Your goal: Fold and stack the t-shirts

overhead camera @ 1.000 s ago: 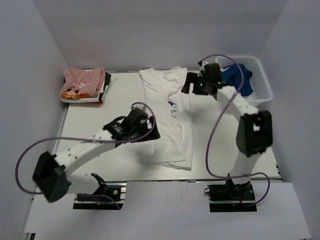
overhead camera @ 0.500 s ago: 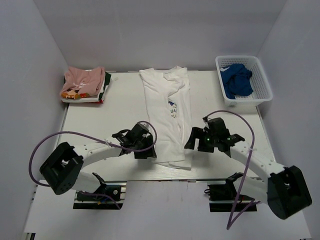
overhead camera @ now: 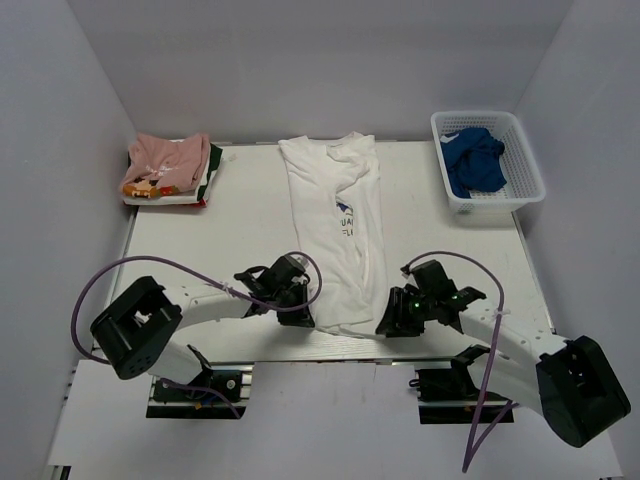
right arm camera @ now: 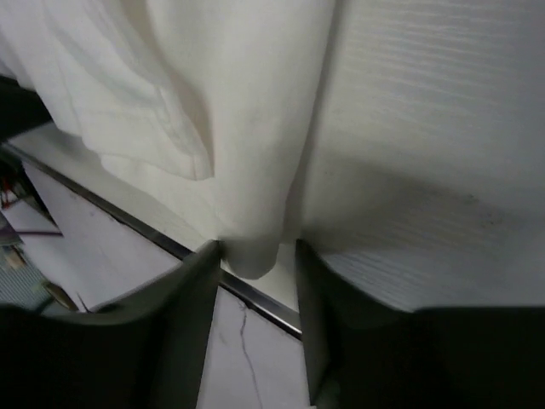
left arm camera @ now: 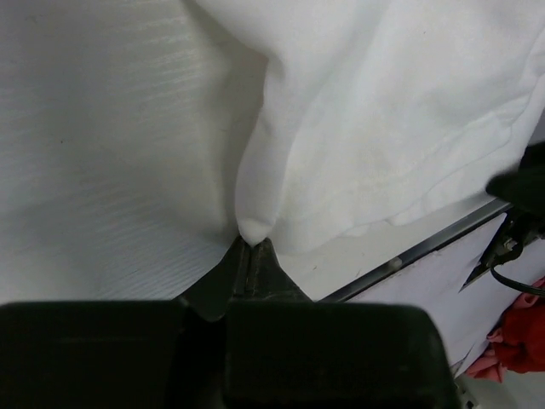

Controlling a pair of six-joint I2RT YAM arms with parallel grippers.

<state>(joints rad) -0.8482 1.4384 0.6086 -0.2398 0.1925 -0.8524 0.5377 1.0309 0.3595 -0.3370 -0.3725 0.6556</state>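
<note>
The white t-shirt lies in the middle of the desk. It is folded into a long strip. Its neck is at the far end and its bottom edge is close to the near side. It has a small dark print in the middle. The pink t-shirt is folded small. It sits on a pile in the far left corner, with orange print showing.

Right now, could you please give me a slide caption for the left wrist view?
Left gripper shut on a small fold at the edge of the white t-shirt, bare table alongside.
</note>
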